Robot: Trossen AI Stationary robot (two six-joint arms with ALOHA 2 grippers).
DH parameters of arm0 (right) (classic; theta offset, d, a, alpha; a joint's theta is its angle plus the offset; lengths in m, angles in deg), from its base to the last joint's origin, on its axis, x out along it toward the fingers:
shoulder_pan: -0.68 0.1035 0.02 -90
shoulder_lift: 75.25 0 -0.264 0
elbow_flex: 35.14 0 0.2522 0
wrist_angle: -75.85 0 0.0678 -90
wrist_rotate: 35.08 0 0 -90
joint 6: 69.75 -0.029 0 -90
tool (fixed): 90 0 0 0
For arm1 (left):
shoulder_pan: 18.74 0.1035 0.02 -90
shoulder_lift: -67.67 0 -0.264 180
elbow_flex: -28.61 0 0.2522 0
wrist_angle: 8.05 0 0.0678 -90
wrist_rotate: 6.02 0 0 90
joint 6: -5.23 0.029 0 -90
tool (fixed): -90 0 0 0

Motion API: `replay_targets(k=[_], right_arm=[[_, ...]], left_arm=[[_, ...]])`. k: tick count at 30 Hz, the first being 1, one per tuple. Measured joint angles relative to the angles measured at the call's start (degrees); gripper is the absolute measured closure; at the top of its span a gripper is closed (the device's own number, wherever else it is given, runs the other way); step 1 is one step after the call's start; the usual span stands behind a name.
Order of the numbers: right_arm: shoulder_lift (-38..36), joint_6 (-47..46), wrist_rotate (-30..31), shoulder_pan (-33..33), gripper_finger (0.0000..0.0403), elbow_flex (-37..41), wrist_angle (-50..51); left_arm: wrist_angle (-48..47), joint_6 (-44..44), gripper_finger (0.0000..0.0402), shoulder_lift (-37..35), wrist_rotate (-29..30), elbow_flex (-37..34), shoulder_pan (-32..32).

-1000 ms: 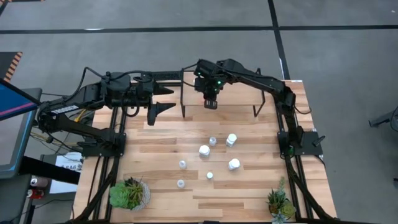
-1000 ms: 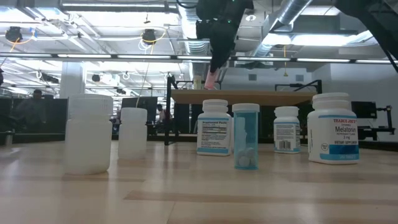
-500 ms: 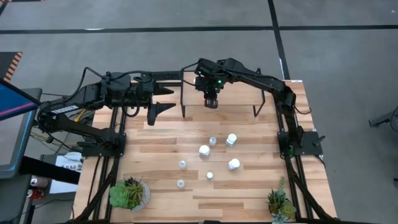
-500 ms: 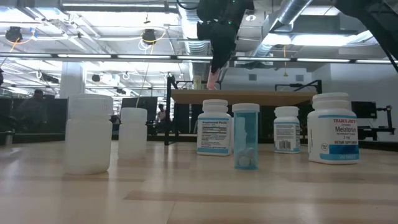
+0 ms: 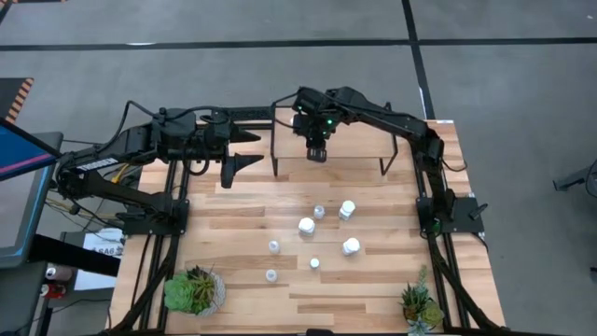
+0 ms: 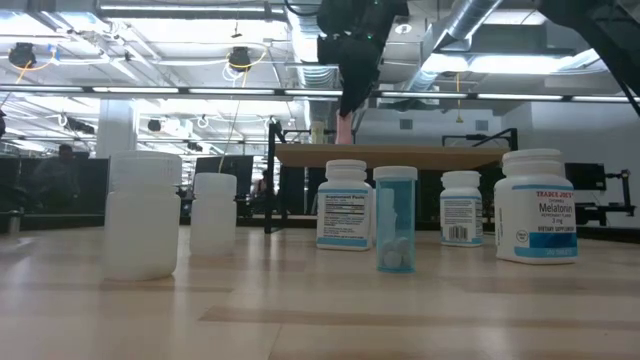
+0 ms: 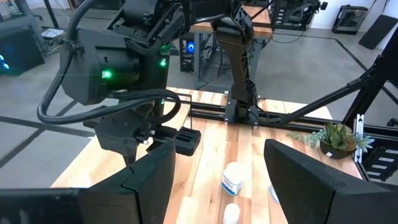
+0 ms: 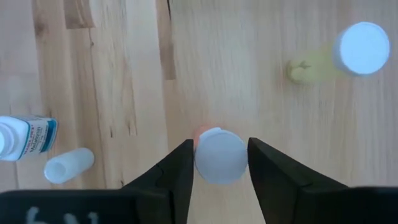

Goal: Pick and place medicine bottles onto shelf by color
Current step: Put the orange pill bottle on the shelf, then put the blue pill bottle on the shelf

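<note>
While the right claw [image 8: 219, 163] hangs over the shelf [image 5: 364, 147] at the worktop's twelve o'clock, its fingers stand just apart beside the orange bottle [image 8: 219, 155], barely touching its white cap. Likely light, rigid, smooth plastic; best gripped across the cap. Left claw [image 5: 241, 151]: spread, empty, ten o'clock.

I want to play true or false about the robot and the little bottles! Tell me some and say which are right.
1. The right gripper is above the shelf. True.
2. An orange bottle with a white cap sits between its fingers. True.
3. The left gripper is holding a bottle. False: it is open and empty, beside the shelf.
4. There are two potted plants on the table. True.
5. All the bottles are on the shelf. False: several bottles stand on the table.
</note>
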Motion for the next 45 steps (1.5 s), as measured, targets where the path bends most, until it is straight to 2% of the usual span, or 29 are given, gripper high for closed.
replay_targets(k=[9,18,23,29,36,40,45], right_arm=[[-0.02,-0.68,0.0,-0.18,0.0196,-0.27,0.45],[-0.07,-0.79,0.0,0.39,0.0183,-5.13,3.29],[-0.28,-4.28,0.0,1.12,0.0183,-10.7,9.42],[-6.85,-11.97,-0.35,3.1,0.0184,-9.09,17.8],[-14.43,-17.3,-1.36,8.55,0.0184,-9.11,17.6],[-16.34,-19.15,-1.38,13.19,0.0184,-9.09,17.61],[-16.51,-20.72,-1.39,19.62,0.0184,-9.03,17.6]], left_arm=[[-0.04,0.0,0.0168,0.0,0.0,0.0,0.0],[-1.42,0.0,0.0168,0.02,0.0,0.02,0.0],[-1.65,-0.01,0.0168,0.02,0.0,0.02,0.01],[-3.84,-1.75,0.0168,0.02,-0.04,0.04,0.0],[-9.29,-2.51,0.0168,0.04,-0.07,0.04,0.02],[-11.49,-2.51,0.0168,0.04,-0.12,0.04,0.02],[-12.28,-2.19,0.0168,0.58,-4.38,-0.48,0.01]])
